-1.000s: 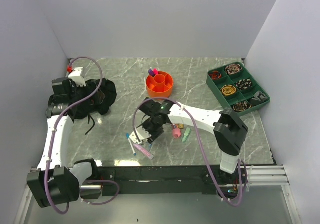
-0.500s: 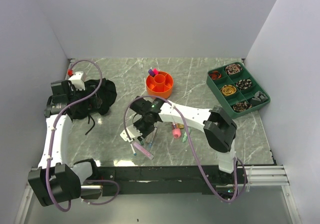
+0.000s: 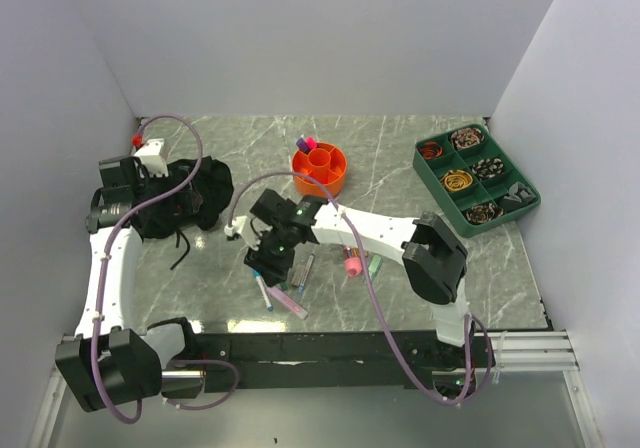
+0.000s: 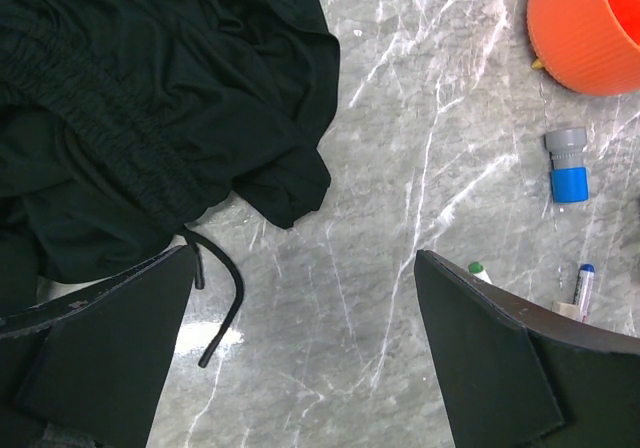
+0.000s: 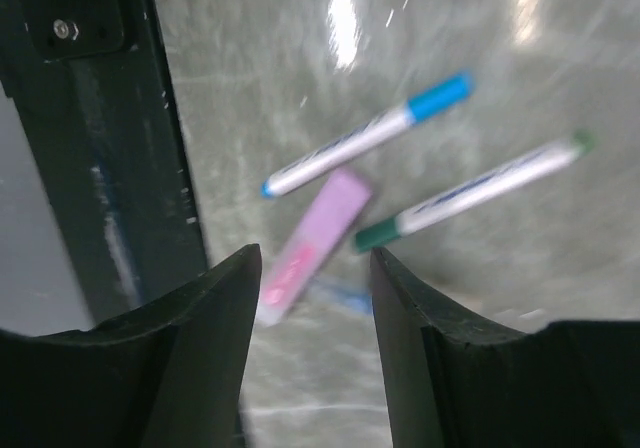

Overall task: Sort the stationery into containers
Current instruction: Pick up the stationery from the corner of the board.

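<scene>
Change: we record the right gripper (image 5: 315, 260) moved left from a second ago, now over the blue-capped pen (image 5: 370, 133), green-capped pen (image 5: 470, 193) and pink eraser (image 5: 310, 243); fingers apart, holding nothing. Left gripper (image 4: 305, 258) unmoved, spread wide, empty, beside the black cloth (image 3: 190, 190). Surface: grey marble table (image 3: 400, 143), white walls on three sides. Orange holder (image 3: 318, 188) mid-table, a purple marker (image 3: 304, 144) in it; pink marker (image 3: 352, 265) loose. Edges: pens near the black front rail (image 3: 330, 348); bare marble between holder and green tray (image 3: 438, 194)
</scene>
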Robot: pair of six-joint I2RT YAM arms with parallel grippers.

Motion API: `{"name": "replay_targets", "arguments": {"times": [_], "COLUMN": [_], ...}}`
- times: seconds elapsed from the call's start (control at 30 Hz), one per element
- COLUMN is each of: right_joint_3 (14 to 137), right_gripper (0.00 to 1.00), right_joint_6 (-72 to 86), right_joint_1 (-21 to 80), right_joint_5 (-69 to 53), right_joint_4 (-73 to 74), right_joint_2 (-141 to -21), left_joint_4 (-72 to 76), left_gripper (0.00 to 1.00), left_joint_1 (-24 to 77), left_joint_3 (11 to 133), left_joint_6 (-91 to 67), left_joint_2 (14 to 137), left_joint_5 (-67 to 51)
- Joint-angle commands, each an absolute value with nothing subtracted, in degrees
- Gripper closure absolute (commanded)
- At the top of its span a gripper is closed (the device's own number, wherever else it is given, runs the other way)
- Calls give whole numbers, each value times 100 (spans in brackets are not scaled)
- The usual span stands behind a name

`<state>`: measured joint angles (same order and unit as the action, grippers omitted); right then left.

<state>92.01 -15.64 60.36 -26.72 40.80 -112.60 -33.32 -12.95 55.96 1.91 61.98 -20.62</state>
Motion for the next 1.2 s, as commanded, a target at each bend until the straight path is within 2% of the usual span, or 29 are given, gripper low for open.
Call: {"name": "replay_targets", "arguments": {"times": [0.0,0.43,0.67,1.17], "right_joint_3": [8807,9017,9193,9176], "right_gripper": [44,49,54,52], "right_joint_6": [-9,202,132,106], "right_joint_1": [6319,6223,6214,6223], "right_joint_5": [-2216,-1899,-1898,-1732], "right_joint_4": [3788,3726,3753,3744], "right_joint_2": [-10863,-11627,-11804,-12094], "left_joint_4": [-3217,-3454,-3428,-3428], "left_gripper": [1,0,1,1], "left_joint_1": [-1310,-1310,-1310,-1318], "left_joint_3": [5608,5282,5282,5309], "left_joint_6": [79,53,53,88], "left_joint_2": [5959,5327,5388,5440], "left_joint_5": [-1978,-1811,-1793,-1749]}}
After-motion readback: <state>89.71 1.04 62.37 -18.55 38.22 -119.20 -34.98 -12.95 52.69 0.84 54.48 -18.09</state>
